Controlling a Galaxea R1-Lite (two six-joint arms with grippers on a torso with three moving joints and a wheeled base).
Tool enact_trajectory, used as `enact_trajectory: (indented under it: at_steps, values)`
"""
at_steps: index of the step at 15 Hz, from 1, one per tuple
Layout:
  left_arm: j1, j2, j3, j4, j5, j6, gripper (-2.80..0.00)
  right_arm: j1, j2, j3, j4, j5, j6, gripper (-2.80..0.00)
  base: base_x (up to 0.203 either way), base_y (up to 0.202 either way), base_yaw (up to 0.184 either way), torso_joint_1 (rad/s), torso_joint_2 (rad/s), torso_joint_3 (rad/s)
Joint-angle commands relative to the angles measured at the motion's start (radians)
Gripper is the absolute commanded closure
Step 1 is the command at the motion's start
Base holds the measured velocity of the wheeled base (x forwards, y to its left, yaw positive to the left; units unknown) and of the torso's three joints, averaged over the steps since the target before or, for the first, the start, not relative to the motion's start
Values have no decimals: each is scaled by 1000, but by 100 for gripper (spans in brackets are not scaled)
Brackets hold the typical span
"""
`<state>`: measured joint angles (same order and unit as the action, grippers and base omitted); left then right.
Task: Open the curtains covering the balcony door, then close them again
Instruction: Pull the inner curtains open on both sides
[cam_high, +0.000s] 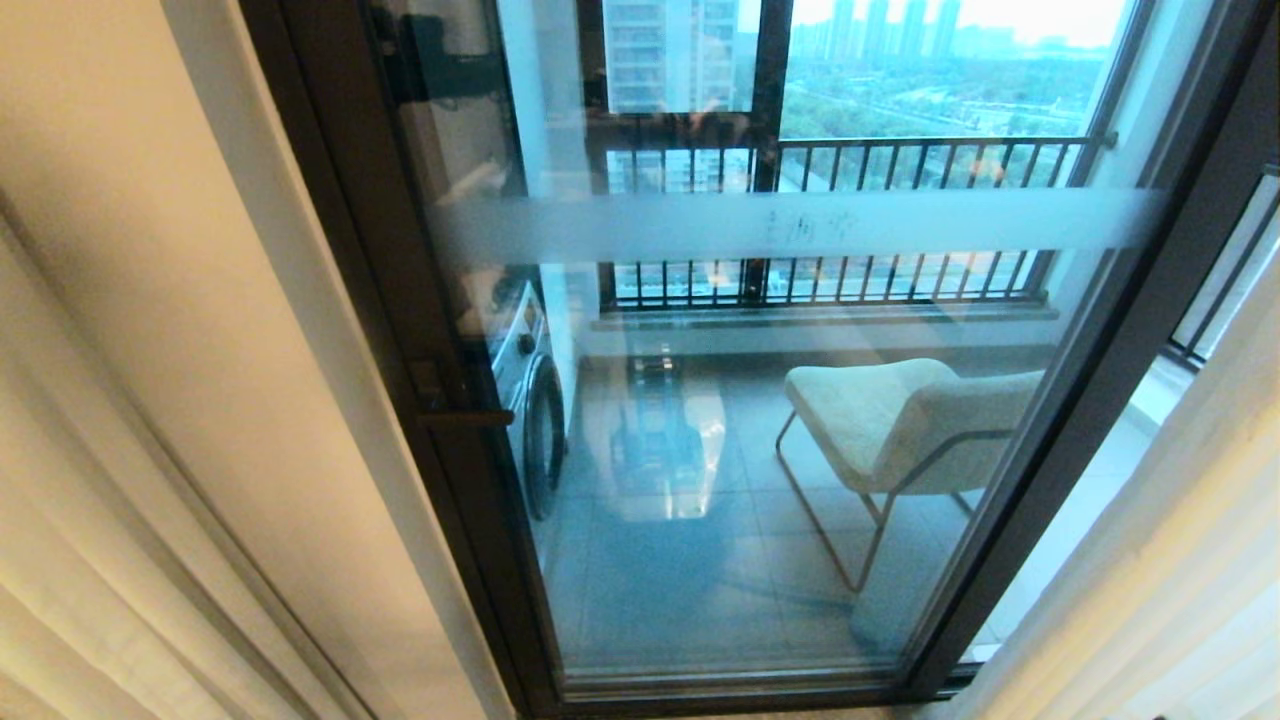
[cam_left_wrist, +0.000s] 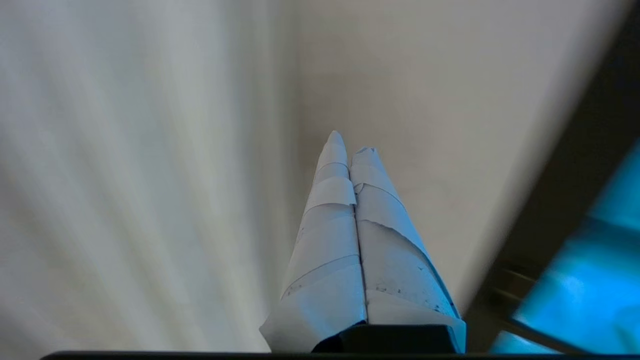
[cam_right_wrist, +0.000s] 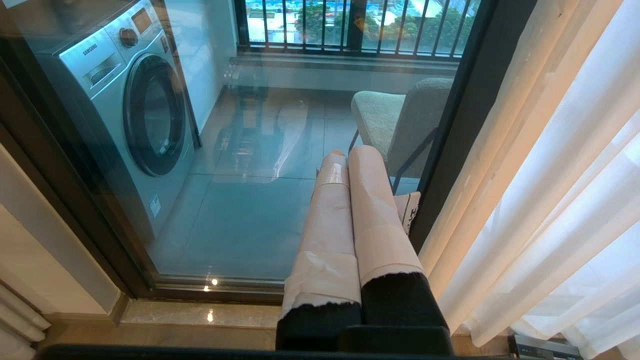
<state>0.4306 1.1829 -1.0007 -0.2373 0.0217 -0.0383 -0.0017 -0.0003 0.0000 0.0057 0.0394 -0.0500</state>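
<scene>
Beyond the tall black-framed sliding glass balcony door, a tiled balcony looks out over a hazy skyline. One horizontal frosted band crosses the glass, and a dark handle sits on the left frame. The floor-length cream pleated curtains stand drawn apart, leaving the door uncovered: one panel hangs at the left edge of the head view against a plain beige wall, the other, partly sheer panel hangs at the right edge.

Two grippers show, each only in its own wrist view. The left gripper, its paper-taped fingers pressed together on nothing, points at the beige wall between the blurred left curtain folds and the black door frame. The right gripper, with its taped fingers likewise clenched and empty, hangs low before the glass, just beside the right curtain panel.

Through the glass stand one silver front-loading washing machine, one cream cushioned chair on a thin metal frame and a black balcony railing. A stone threshold runs under the door.
</scene>
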Motion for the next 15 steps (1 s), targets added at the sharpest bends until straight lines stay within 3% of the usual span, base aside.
enact_trajectory:
  at_steps: [1, 5, 9, 15]
  values:
    - [-128, -51, 32, -1, 2, 0, 0, 0, 0, 0, 0, 1, -1, 0, 0, 0, 0, 0, 0, 0]
    - [-321, -146, 124, 1, -1, -1, 0, 0, 0, 0, 0, 1, -1, 0, 0, 0, 0, 0, 0, 0]
    - [-464, -299, 346, -8, -1, 3, 0, 0, 0, 0, 0, 1, -1, 0, 0, 0, 0, 0, 0, 0]
    - [-511, -534, 778, -66, 1, -6, 0, 0, 0, 0, 0, 1, -1, 0, 0, 0, 0, 0, 0, 0]
